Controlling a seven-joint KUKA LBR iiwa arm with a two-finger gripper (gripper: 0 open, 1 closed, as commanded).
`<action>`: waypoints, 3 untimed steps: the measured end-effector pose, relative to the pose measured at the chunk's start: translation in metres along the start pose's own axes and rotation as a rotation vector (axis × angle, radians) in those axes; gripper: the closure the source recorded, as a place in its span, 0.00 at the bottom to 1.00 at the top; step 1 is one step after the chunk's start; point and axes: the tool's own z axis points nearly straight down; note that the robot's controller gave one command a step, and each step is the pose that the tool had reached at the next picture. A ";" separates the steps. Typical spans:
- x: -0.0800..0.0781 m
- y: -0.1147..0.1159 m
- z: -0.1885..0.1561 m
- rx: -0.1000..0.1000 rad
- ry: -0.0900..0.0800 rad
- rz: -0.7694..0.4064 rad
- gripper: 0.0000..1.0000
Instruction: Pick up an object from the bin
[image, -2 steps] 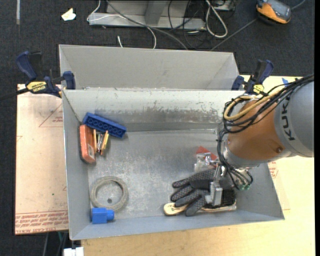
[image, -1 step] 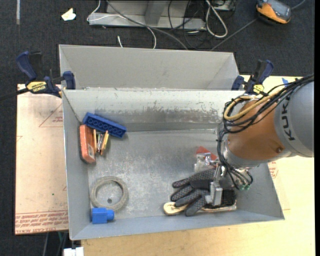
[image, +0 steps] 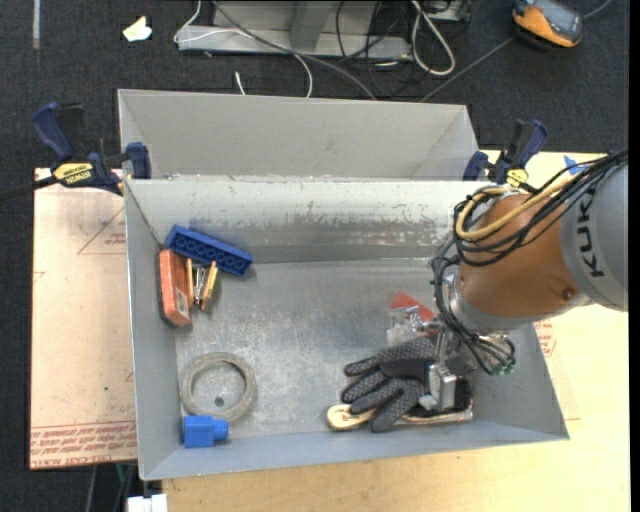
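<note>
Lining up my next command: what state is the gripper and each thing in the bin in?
Tan flat piece: lying flat, mostly covered.
Black knit glove: crumpled, on top of it.
Gripper: low over that glove's right end.
Blue toothed bar: flat, back-left corner.
Orange flat bar: flat beside left wall.
Pale grey ring: lying flat.
Small blue block: loose, front-left corner.

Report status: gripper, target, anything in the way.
Arm in, gripper at lower right of the bin, over the right end of the black glove. Glove lies on a tan flat piece. Close behind, a red-and-clear item.
</note>
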 end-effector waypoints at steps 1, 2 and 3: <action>0.000 0.004 0.002 0.001 -0.005 -0.170 0.00; -0.005 0.018 0.042 0.002 0.003 -0.322 0.00; -0.016 0.023 0.039 0.006 -0.015 -0.588 1.00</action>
